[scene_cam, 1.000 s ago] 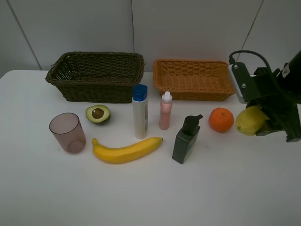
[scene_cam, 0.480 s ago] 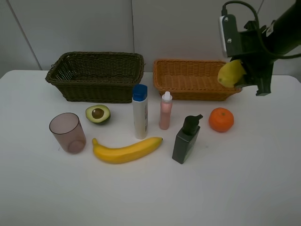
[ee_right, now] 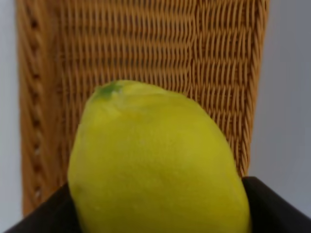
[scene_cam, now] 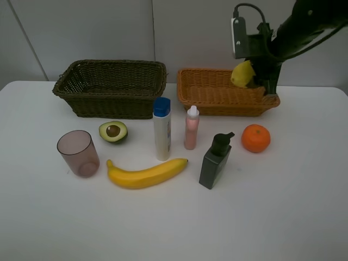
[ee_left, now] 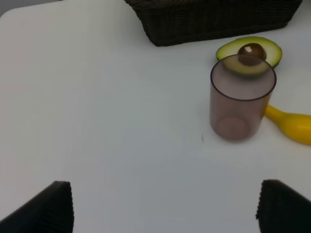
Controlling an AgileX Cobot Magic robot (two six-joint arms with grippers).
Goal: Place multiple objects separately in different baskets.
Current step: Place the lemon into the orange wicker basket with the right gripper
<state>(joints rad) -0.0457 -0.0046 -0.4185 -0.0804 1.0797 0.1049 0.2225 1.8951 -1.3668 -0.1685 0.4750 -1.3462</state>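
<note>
lemon (ee_right: 158, 160) masks right hand (scene_cam: 246, 75), banana (ee_left: 291, 127) cropped

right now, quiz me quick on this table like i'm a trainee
1. True or false: the lemon lies on the table.
2. Which of these is nearest the mauve cup? A) halved avocado B) orange C) lemon
3. How many bottles stand on the table?
Key: 1 false, the right gripper holds it over the orange-tan basket. 2 A. 3 three: white blue-capped bottle, pink bottle, dark pump bottle.
</note>
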